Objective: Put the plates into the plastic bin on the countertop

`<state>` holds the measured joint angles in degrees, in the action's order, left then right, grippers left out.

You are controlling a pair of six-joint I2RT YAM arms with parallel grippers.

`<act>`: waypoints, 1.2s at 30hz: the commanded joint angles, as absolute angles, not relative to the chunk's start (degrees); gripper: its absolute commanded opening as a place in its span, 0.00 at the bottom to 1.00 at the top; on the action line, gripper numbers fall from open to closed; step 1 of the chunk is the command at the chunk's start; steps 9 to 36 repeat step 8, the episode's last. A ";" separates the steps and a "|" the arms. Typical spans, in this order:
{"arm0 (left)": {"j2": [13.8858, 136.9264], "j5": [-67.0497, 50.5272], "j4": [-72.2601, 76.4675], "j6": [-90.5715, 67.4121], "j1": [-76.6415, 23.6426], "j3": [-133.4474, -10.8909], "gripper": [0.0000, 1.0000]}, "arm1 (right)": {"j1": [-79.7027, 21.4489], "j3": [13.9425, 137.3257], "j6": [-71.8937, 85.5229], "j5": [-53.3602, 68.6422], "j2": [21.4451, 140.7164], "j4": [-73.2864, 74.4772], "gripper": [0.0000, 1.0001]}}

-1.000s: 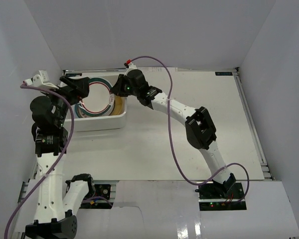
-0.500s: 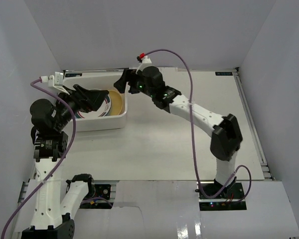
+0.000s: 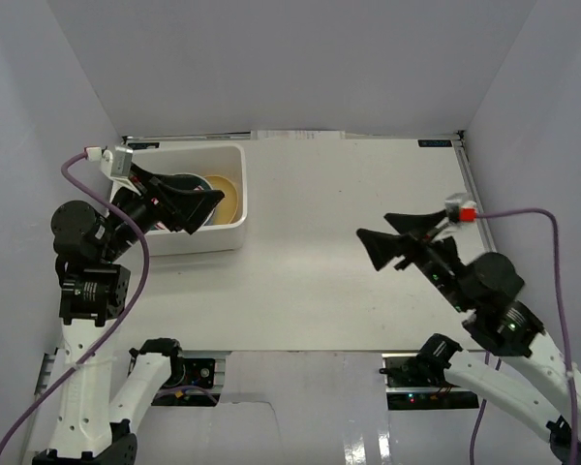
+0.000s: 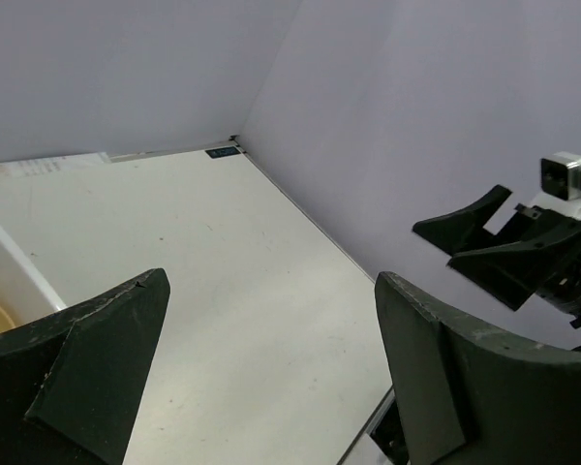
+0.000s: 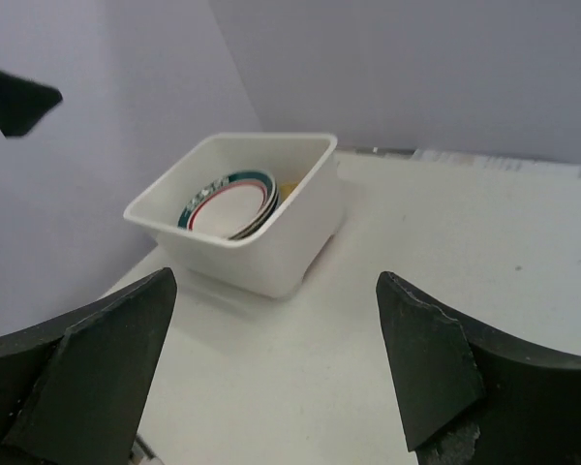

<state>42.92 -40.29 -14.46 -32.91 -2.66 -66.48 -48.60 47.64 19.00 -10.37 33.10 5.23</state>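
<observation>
The plastic bin (image 3: 209, 238) stands at the back left of the countertop (image 3: 339, 184). Plates lie in it: a white plate with green and red rings (image 5: 228, 203) on a stack, and a yellow plate (image 3: 225, 197) beside it at the bin's right end. My left gripper (image 3: 213, 208) hangs open and empty over the bin, hiding most of the stack from above. My right gripper (image 3: 373, 226) is raised over the right middle of the countertop, far from the bin. It is open, holds nothing and points back toward the bin (image 5: 271, 262).
White walls close in the countertop on the left, back and right. A metal rail (image 3: 489, 252) runs along its right edge. The left wrist view looks across bare countertop (image 4: 223, 281) to the right gripper (image 4: 470, 242).
My right arm has pulled back from the bin to the right near side of the table, and its gripper has opened. My left gripper has shifted right over the bin.
</observation>
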 commanded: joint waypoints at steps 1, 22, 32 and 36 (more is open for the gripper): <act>43.33 -40.96 -12.75 -30.06 -5.18 -66.01 0.98 | -48.60 45.45 14.86 -21.15 22.52 12.65 0.90; 40.17 -37.36 -10.56 -31.20 -5.98 -61.79 0.98 | -48.69 44.81 16.00 -24.00 23.80 13.46 0.90; 40.17 -37.36 -10.56 -31.20 -5.98 -61.79 0.98 | -48.69 44.81 16.00 -24.00 23.80 13.46 0.90; 40.17 -37.36 -10.56 -31.20 -5.98 -61.79 0.98 | -48.69 44.81 16.00 -24.00 23.80 13.46 0.90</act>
